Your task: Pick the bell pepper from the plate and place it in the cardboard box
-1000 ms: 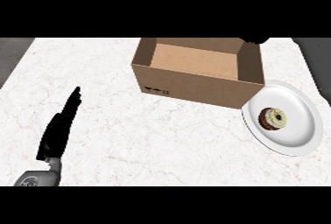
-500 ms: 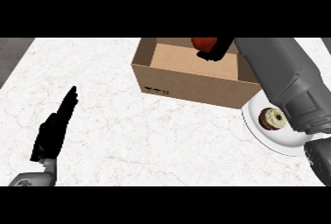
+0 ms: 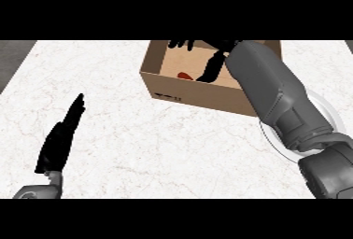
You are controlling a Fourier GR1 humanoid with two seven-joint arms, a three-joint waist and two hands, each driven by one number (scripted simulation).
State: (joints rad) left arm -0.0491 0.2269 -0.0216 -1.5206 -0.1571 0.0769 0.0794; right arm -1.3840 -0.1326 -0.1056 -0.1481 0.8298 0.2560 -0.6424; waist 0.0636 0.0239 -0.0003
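Observation:
The red bell pepper (image 3: 184, 75) lies inside the open cardboard box (image 3: 200, 93) at the back of the counter, only a small part of it showing. My right hand (image 3: 215, 63) hangs over the box's inside with its fingers spread, open and apart from the pepper. My grey right forearm crosses the box's right side and covers most of the white plate (image 3: 329, 112), of which only the rim shows. Low on the left, my left hand (image 3: 60, 140) rests open with straight fingers.
The white marble counter (image 3: 158, 149) stretches between the left hand and the box. A dark floor strip (image 3: 12, 56) marks the counter's left edge. What lies on the plate is hidden by the arm.
The right hand held the pepper above the box's far edge; now it has opened and the pepper lies inside the box. The forearm has swung further over the plate. The left hand barely moved.

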